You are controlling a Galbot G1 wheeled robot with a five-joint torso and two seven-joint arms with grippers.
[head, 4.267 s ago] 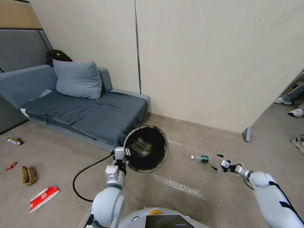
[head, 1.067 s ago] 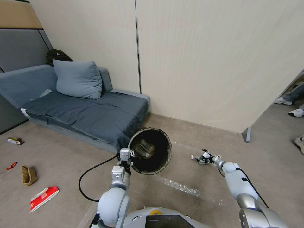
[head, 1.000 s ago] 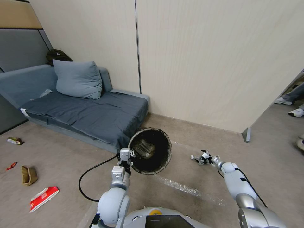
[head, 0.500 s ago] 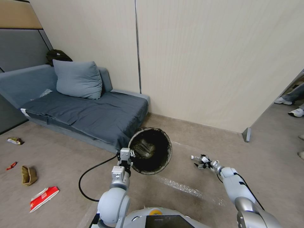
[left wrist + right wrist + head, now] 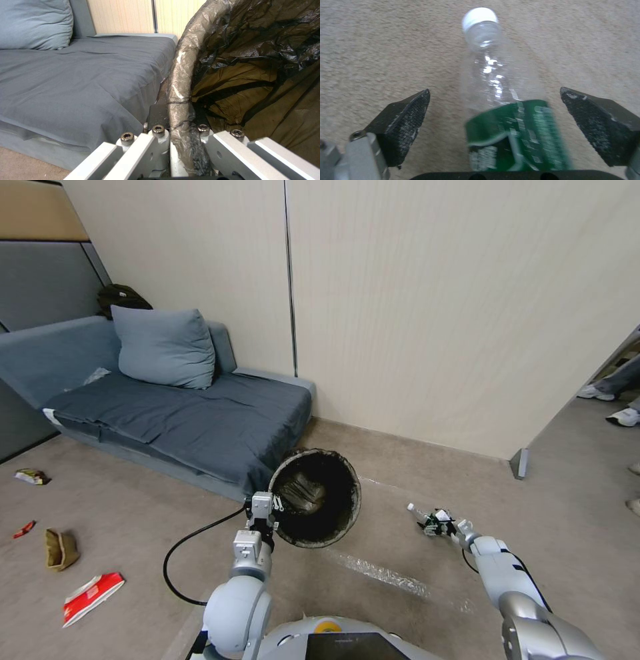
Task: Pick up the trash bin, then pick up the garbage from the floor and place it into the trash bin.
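Note:
My left gripper (image 5: pixel 265 508) is shut on the rim of the trash bin (image 5: pixel 315 497) and holds it off the floor, tilted, its black-lined mouth facing me. In the left wrist view the bagged rim (image 5: pixel 180 100) runs between the fingers of my left gripper (image 5: pixel 178 135). The garbage lies on the floor. One piece is a clear green-labelled bottle (image 5: pixel 420 515) on its side, which my open right gripper (image 5: pixel 437 524) straddles. In the right wrist view the bottle (image 5: pixel 501 100) lies between the pads (image 5: pixel 403 122) without touching them. A yellow wrapper (image 5: pixel 30 476), red scrap (image 5: pixel 24 529), tan bag (image 5: pixel 60 548) and red-and-white carton (image 5: pixel 91 597) lie far left.
A grey sofa (image 5: pixel 173 410) stands against the wall just behind the bin. A black cable (image 5: pixel 177 557) loops from my left arm over the floor. A strip of clear tape (image 5: pixel 380 573) runs across the carpet. A wall corner (image 5: pixel 519 463) and people's shoes (image 5: pixel 625 417) are at the right.
My right gripper came in from the right of the bottle and now straddles it, and the bottle has turned slightly. The left arm and bin have barely shifted.

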